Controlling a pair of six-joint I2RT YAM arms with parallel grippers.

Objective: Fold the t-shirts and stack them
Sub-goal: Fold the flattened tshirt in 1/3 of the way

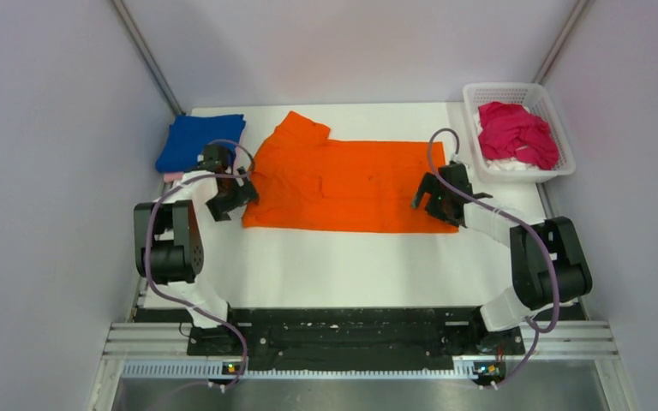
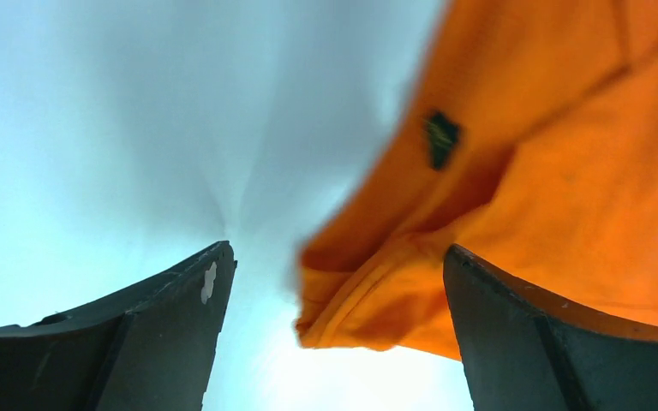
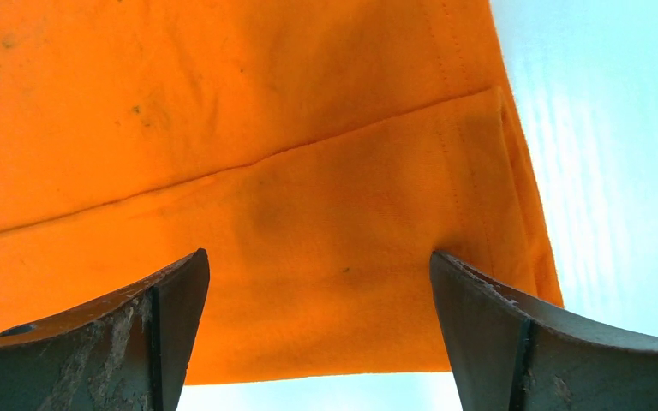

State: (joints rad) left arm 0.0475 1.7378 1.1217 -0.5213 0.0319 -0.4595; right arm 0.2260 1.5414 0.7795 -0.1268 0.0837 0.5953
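Orange t-shirt [image 1: 343,184] lies long-axis left-to-right on the bench [image 1: 351,265], hem rightward; only wrist views show left gripper [image 2: 336,253] and right gripper [image 3: 319,254] released.

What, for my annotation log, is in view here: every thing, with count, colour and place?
bright orange cloth t-shirt: one, orange, spread partly folded across the table's middle.
folded royal-blue cloth t-shirt: one, blue, far left corner.
pale pink cloth: one edge, pink, peeking from under the blue shirt.
crumpled magenta cloth t-shirt: one, magenta, inside the basket.
white plastic lattice basket: one, white, far right corner.
white table: one, white, under everything.
left gripper: one, black, open at the orange shirt's left end.
right gripper: one, black, open over the orange shirt's right end.
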